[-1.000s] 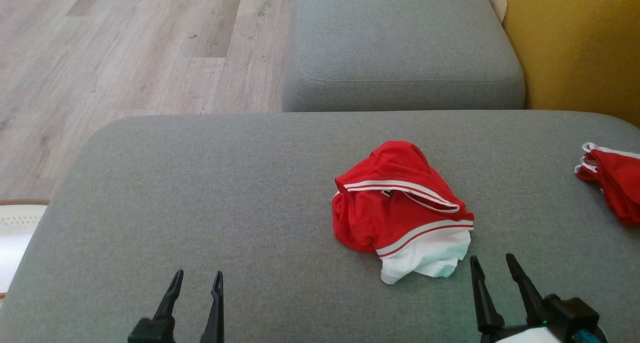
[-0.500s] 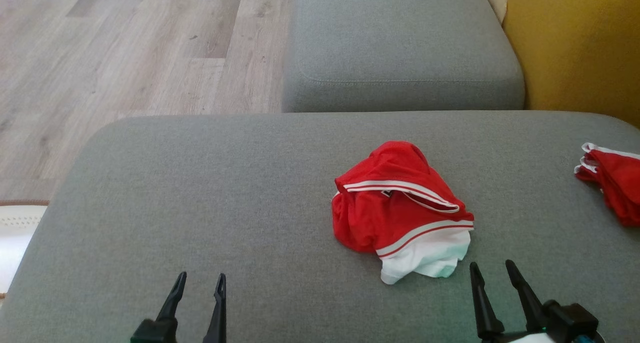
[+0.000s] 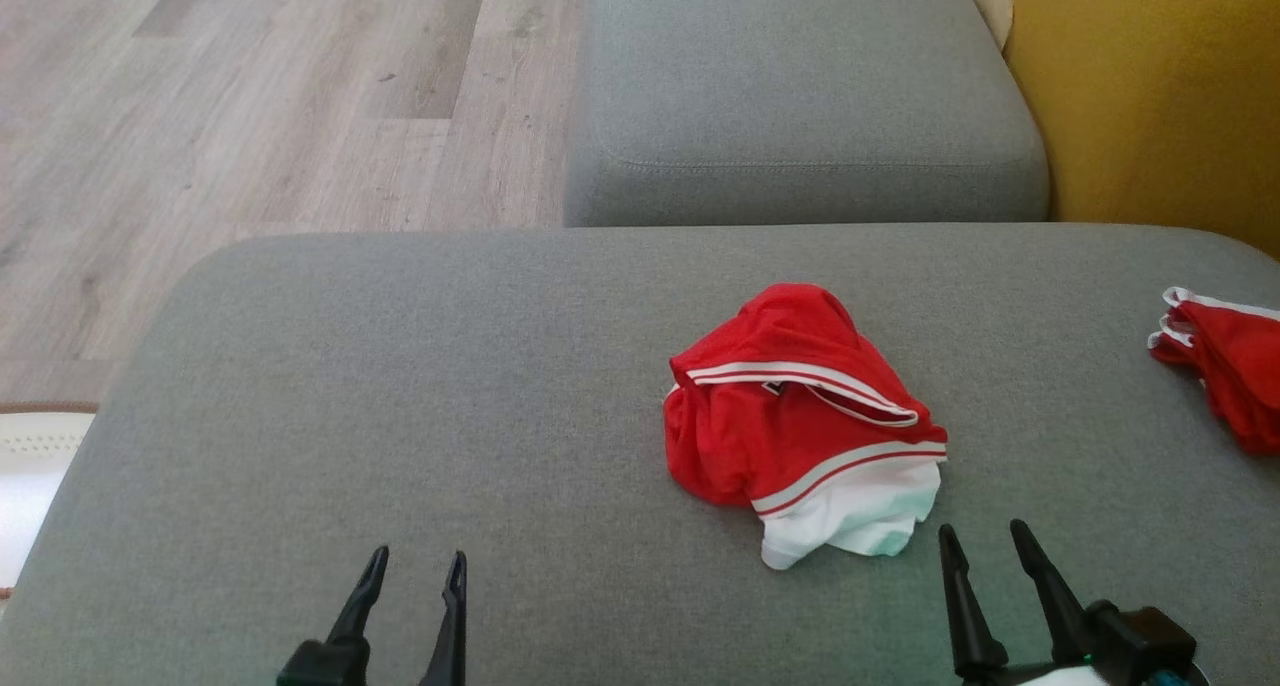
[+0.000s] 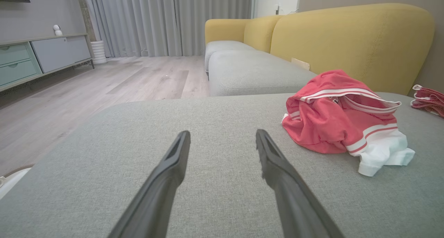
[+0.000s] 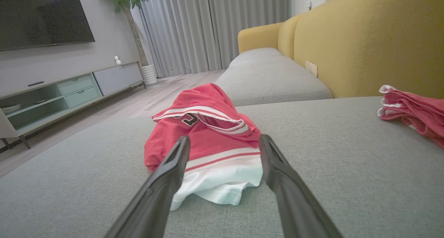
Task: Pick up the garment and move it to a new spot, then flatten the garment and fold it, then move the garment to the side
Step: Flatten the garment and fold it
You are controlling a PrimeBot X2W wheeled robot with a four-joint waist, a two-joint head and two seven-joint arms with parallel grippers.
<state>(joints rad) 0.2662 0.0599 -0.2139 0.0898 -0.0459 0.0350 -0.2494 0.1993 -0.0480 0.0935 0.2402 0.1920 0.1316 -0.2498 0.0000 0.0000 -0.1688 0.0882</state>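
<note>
Crumpled red garment (image 3: 800, 416) with white-striped trim and white hem

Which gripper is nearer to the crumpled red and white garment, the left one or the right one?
Right. The right gripper is open just beside the white edge of the garment, not touching. The left gripper is open far to its left, over the grey cushion.

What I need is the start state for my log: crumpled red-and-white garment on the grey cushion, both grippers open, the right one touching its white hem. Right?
No. The right gripper is short of the garment: the head view shows bare cushion between its fingertips and the white hem. Rest holds.
</note>
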